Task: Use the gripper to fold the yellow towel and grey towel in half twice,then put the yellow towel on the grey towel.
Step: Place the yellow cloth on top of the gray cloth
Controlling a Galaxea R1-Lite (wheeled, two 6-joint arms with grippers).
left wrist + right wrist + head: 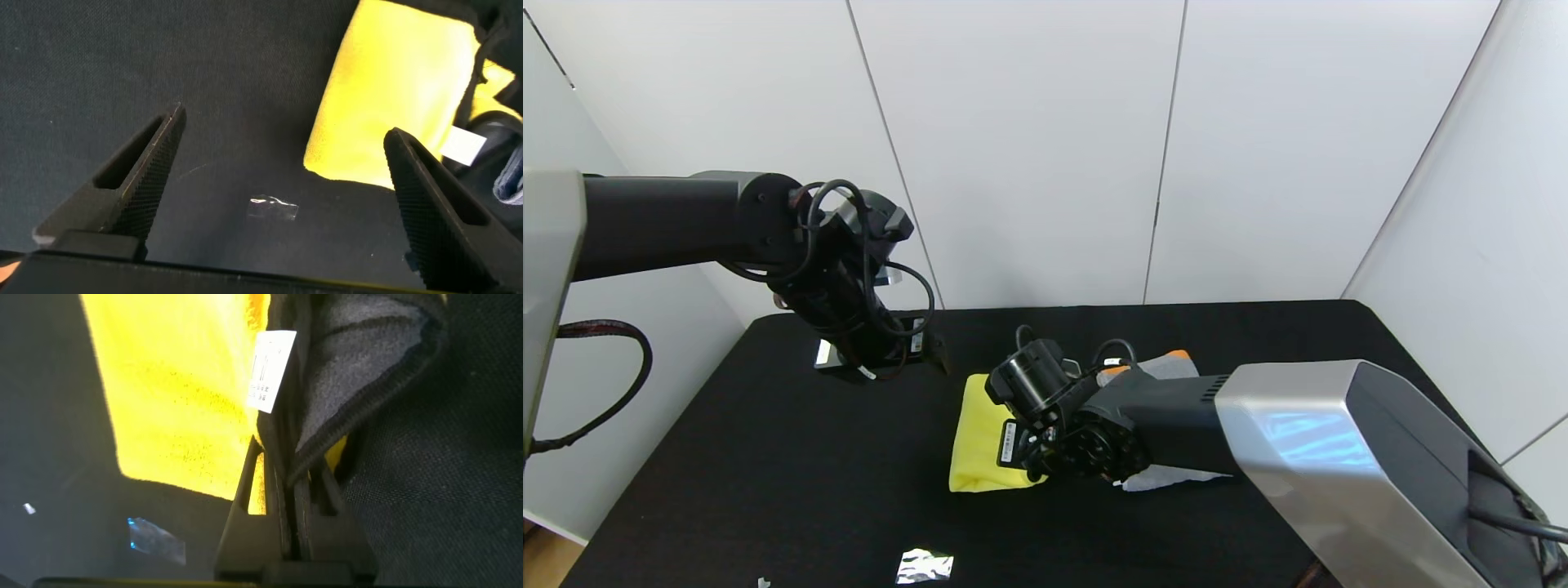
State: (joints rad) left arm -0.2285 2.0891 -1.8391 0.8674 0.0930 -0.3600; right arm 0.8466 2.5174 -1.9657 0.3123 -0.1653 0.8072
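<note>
**Yellow towel folded, stacking under way**

On the black desk (768, 457), near its middle, the yellow towel (978, 441) is lying as a compact folded rectangle, and the grey towel (1168, 367) is showing just beyond and beside it, mostly hidden under the right arm. Its orange stripe is peeking out at the far end. Judging from how the cloths are lying, the folding looks largely finished for the yellow towel; how many folds the grey towel has taken cannot be told, since the arm is covering it. The stacking step seems to be the one in hand, and the yellow towel appears to be lying beside the grey one, though not yet on top.

The right claw (290, 498) is sitting at the edge of the yellow towel nearest the grey one, clenched on the yellow towel's black-trimmed edge beside the small white tag (272, 370), with grey cloth bunched against the same fingers. What is probably left is settling the yellow towel onto the grey one and letting go.

The left claw (286, 188) is hovering over bare desk at the far left, spread wide and gripping nothing, well apart from both towels.
</note>
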